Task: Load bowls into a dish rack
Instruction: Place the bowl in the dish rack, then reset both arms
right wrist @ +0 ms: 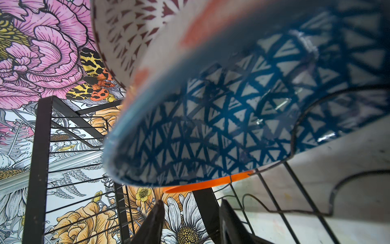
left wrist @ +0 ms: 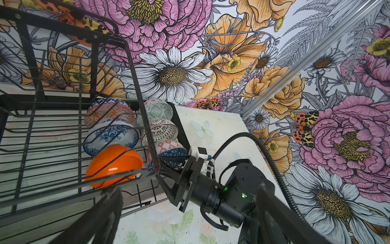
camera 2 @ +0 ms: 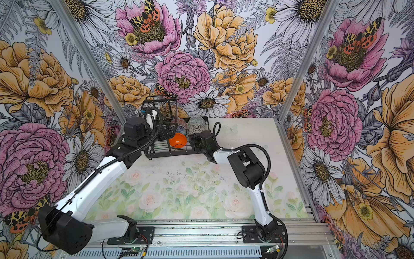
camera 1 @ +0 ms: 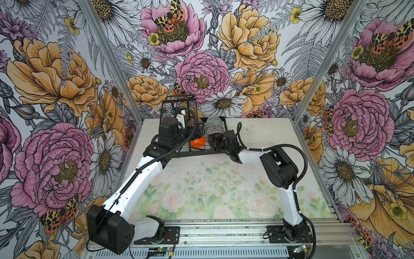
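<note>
Setup: dish rack (camera 1: 192, 154) at 12 o'clock on the table (camera 1: 264, 139), with its raised basket tier (camera 1: 179, 105) at the rack's 10 o'clock corner.

The bowls stand on edge in two rows, each running 12 to 6.
- Row on the 9 o'clock side: orange-white bowl (left wrist: 109, 114), then blue-white floral bowl (left wrist: 109, 135), then plain orange bowl (left wrist: 114, 164) at the 6 o'clock end (a dark blue patterned bowl (left wrist: 105, 101) peeks out behind the orange-white one).
- Row on the 3 o'clock side: pale green-grey bowl (left wrist: 156, 109), then black-white lattice bowl (left wrist: 159, 128), then blue-triangle bowl (right wrist: 211, 126) nearest 6.

The right gripper (right wrist: 191, 205) is at that last bowl, its arm lying toward 4 o'clock. Its jaws are parted and the bowl's rim sits just beyond the fingertips, unclamped.

The left gripper (left wrist: 187, 194) is at the rack's 9 o'clock side, beside the basket tier. Its jaws are spread wide and hold nothing.
</note>
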